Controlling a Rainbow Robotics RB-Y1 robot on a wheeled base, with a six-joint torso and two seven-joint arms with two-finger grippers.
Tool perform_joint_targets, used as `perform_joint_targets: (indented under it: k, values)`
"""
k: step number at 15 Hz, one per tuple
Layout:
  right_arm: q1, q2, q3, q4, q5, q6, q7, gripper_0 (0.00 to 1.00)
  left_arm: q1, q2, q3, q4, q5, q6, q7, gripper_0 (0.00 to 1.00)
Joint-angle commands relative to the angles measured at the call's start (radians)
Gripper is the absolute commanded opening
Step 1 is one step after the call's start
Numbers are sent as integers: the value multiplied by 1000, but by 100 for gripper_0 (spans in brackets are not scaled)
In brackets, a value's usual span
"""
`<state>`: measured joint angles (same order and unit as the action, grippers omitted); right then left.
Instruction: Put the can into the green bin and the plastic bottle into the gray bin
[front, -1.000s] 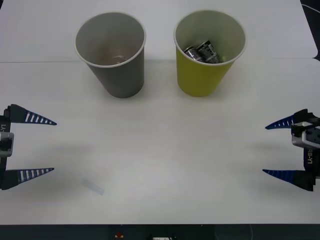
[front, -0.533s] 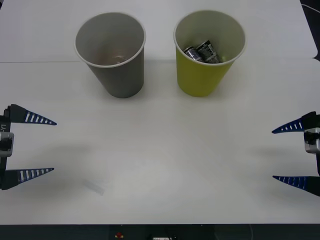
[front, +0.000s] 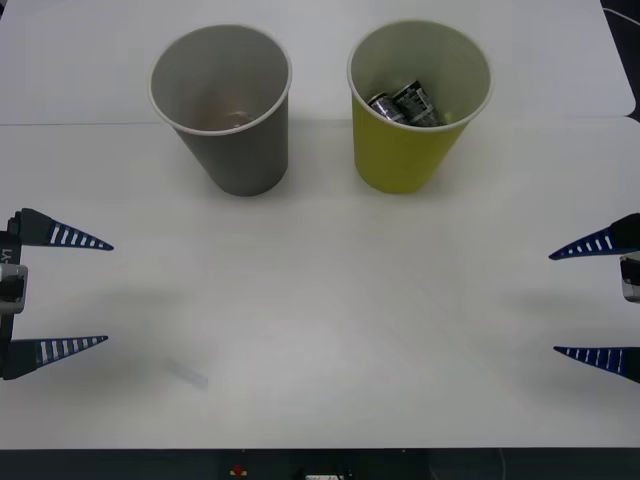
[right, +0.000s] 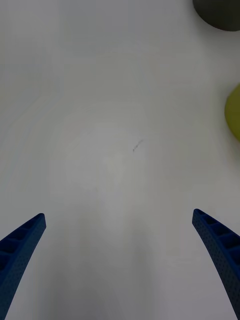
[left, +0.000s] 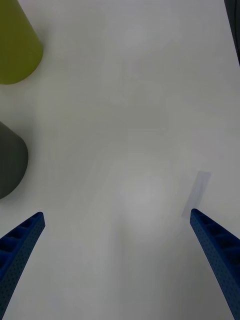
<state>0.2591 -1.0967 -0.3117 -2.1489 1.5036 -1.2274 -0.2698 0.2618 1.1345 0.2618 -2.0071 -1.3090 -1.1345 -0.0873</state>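
While the two cups stand upright side by side at the far part of the white table (front: 330, 300), both arms wait high at the near sides. The green bin (front: 415, 100) is on the right and the gray bin (front: 225, 105) is on the left, near each other but not touching. Inside the green bin lies the can (front: 405, 105), dark with a silver end, tilted against the inner wall. At the bottom of the gray bin there is something pale and unclear, and I cannot tell what it is.

The left gripper (front: 60, 292) is at the left edge of the front view, its two blue ribbed fingers spread wide apart and pointing toward the middle of the table, with nothing between them. The right gripper (front: 600, 300) is at the right edge, also with its fingers spread wide and nothing held. Both grippers are well apart from the cups.

In the left wrist view the fingers (left: 22, 240) are over bare table, with a small pale strip (left: 196, 192) lying flat on the surface near one finger. In the right wrist view the fingers (right: 217, 245) are over the table, where a small dark mark (right: 137, 146) is visible
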Motion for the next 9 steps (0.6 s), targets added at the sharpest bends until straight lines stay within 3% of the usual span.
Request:
perform_joint_targets:
  k: [1, 9]
  values:
    - [0, -2, -1, -2, -29, 0, -3, 100, 0, 0, 0, 0, 0, 0, 0, 100]
    - [0, -2, -1, -6, -34, -3, -5, 100, 0, 0, 0, 0, 0, 0, 0, 100]
